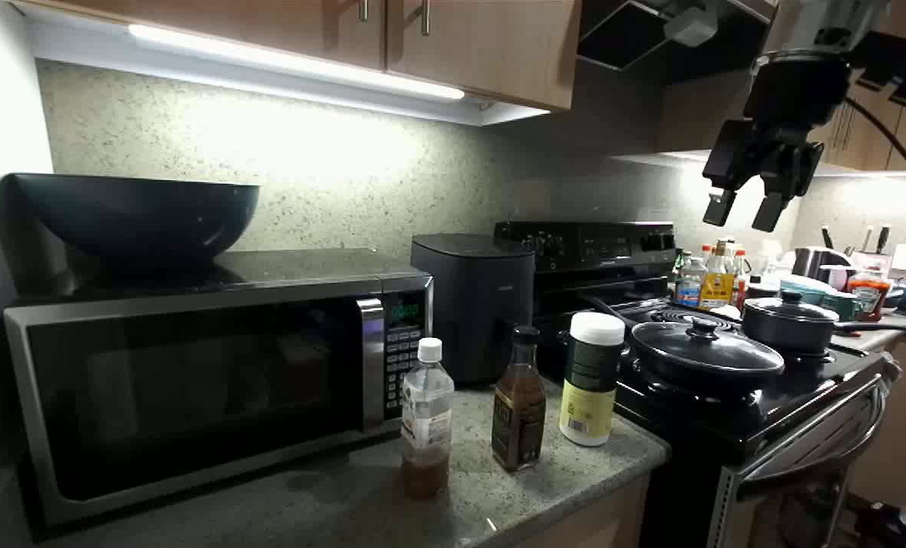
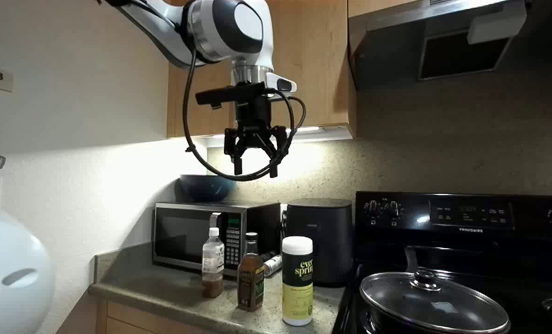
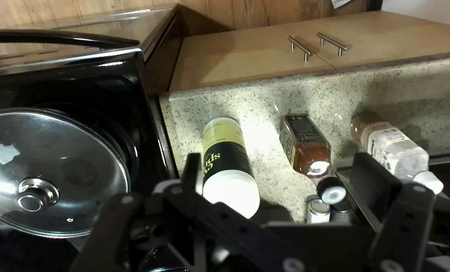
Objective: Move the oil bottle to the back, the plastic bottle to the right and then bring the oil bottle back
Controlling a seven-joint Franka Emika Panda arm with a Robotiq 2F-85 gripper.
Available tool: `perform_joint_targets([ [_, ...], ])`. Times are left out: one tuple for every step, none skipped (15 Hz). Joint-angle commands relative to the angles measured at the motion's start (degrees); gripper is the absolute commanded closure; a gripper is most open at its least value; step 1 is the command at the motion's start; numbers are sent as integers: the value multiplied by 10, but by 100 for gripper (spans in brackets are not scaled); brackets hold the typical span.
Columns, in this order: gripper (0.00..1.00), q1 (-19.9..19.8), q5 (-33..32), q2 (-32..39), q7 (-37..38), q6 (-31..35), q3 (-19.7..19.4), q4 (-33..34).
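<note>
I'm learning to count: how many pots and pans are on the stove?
2: a pan nearer the microwave, and a pot farther from it. More may be hidden behind them.

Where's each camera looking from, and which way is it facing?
An exterior view: before the counter, facing the microwave and stove obliquely; gripper and wrist upper right.
An exterior view: before counter and stove, facing the control panel nearly head-on; arm and gripper above.
Wrist view: on the wrist, looking down at the counter; fingers in the lower half.
Both exterior views share the oil bottle, plastic bottle and microwave.
</note>
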Motion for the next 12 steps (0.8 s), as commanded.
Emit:
perform_joint_targets([
  [0,-9,5,1,-4,-1,7,1],
  [0,-9,5,1,-4,-1,7,1],
  [0,-9,5,1,-4,-1,7,1],
  [0,-9,5,1,-4,-1,7,1],
  [0,-9,5,1,-4,-1,7,1],
  [0,-9,5,1,-4,-1,7,1],
  [0,-9,6,5,-6,1,6,3],
  [0,-9,6,11,-7,4,5,5],
  [0,-7,8,15,-11,6,4,7],
  [0,-5,9,23,-15,12,3,10],
  [0,-4,9,30,-17,16,3,12],
  [0,2,12,45,-23,25,4,19],
])
